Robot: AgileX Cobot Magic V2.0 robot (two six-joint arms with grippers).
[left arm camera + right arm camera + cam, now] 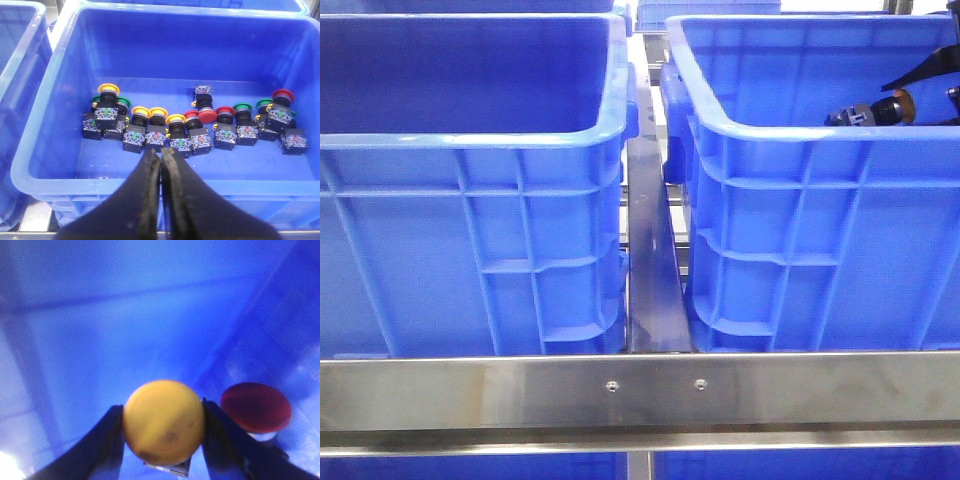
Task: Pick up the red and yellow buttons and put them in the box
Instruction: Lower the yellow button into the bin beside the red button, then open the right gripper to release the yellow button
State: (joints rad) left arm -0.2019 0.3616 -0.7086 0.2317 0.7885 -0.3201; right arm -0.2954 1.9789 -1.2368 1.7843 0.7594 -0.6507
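In the left wrist view a blue box [46, 100] holds a row of push buttons: yellow-capped ones [141, 111], red-capped ones [225, 111] and green-capped ones [243, 106]. My left gripper [161, 154] hangs shut and empty above the box's near wall, short of the row. In the right wrist view my right gripper [162, 412] is shut on a yellow button [164, 421], cap toward the camera, inside a blue box [100, 330]. A red button [256, 407] rests on that box's floor just beside it.
The front view shows two tall blue boxes [470, 135] [800, 135] side by side with a narrow metal channel [652, 270] between them and a steel rail [640, 390] across the front. Part of my right arm [920, 70] reaches into the right box.
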